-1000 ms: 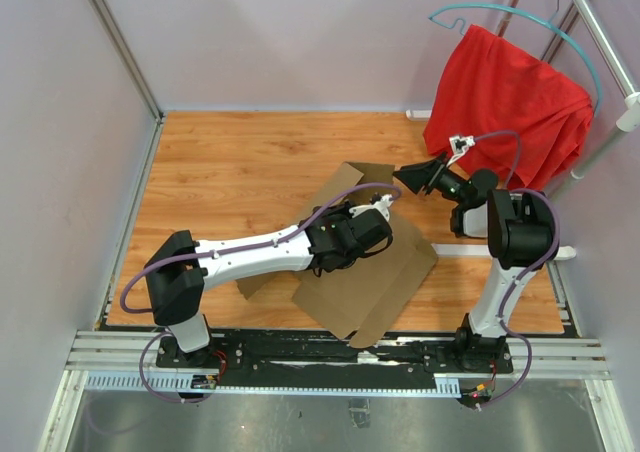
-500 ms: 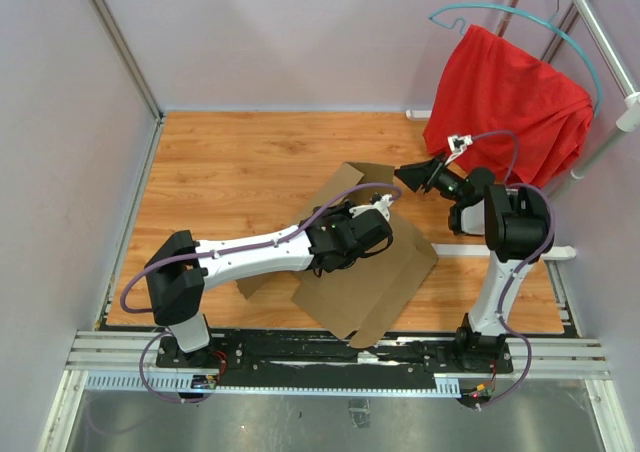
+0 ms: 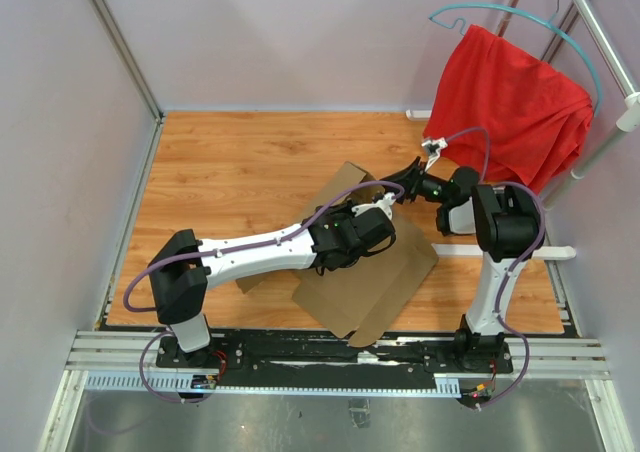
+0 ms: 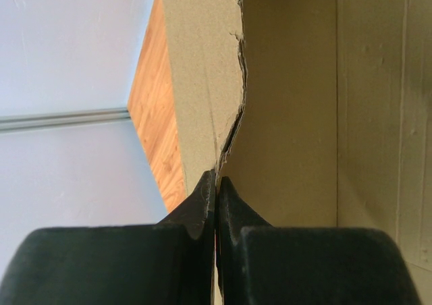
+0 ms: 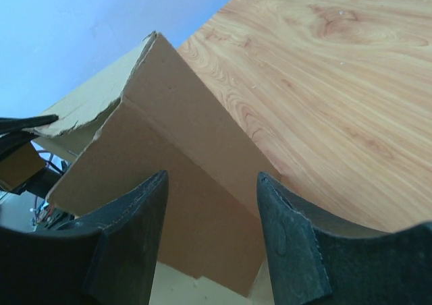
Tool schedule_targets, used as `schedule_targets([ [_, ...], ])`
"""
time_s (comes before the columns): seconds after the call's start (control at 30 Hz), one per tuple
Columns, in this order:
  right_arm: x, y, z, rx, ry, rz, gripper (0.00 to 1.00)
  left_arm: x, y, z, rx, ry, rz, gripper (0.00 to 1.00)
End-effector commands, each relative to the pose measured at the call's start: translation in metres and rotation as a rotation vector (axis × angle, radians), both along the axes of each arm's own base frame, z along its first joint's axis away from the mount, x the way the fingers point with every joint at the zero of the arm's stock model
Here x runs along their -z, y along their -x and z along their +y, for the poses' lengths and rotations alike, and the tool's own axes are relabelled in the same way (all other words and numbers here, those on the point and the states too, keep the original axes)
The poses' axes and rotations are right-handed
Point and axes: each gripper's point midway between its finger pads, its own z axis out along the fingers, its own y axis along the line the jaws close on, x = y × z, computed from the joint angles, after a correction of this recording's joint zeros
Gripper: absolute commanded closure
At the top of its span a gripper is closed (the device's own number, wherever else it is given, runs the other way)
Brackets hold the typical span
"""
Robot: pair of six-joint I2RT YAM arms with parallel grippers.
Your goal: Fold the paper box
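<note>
Black right gripper point(image 5: 211, 183) has swung left to the raised flap of the plain brown cardboard box point(image 3: 385, 267); jaws spread, nothing gripped. Likely a second hold for folding. Black left gripper point(image 4: 216, 183) pinches the flap's ragged edge. Box lies mid wood-grain table point(image 3: 230, 157), partly open.

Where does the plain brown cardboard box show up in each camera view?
Top external: the brown cardboard box sits at picture centre.
Left wrist: the box fills middle and right, its edge pinched in the left gripper.
Right wrist: the box is left of centre, a raised flap ahead of the open right gripper.
Shared landmark: the orange wood-grain tabletop.
</note>
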Motion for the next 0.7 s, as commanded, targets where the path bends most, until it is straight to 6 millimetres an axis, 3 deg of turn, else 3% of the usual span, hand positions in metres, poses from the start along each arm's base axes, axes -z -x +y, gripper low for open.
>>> schedule_targets([
  [0.0, -0.013, 0.021, 0.007, -0.055, 0.026, -0.110, 0.44, 0.043, 0.018, -0.023, 0.066, 0.055, 0.166, 1.00],
  [0.27, -0.006, 0.038, 0.026, -0.103, 0.075, -0.149, 0.43, 0.046, 0.018, -0.025, 0.072, 0.061, 0.180, 1.00],
  [0.53, 0.016, 0.035, 0.043, -0.071, 0.175, -0.160, 0.44, 0.055, 0.020, -0.024, 0.072, 0.051, 0.189, 1.00],
  [0.67, 0.016, 0.032, 0.048, -0.056, 0.188, -0.193, 0.43, 0.054, 0.019, -0.024, 0.072, 0.056, 0.189, 1.00],
])
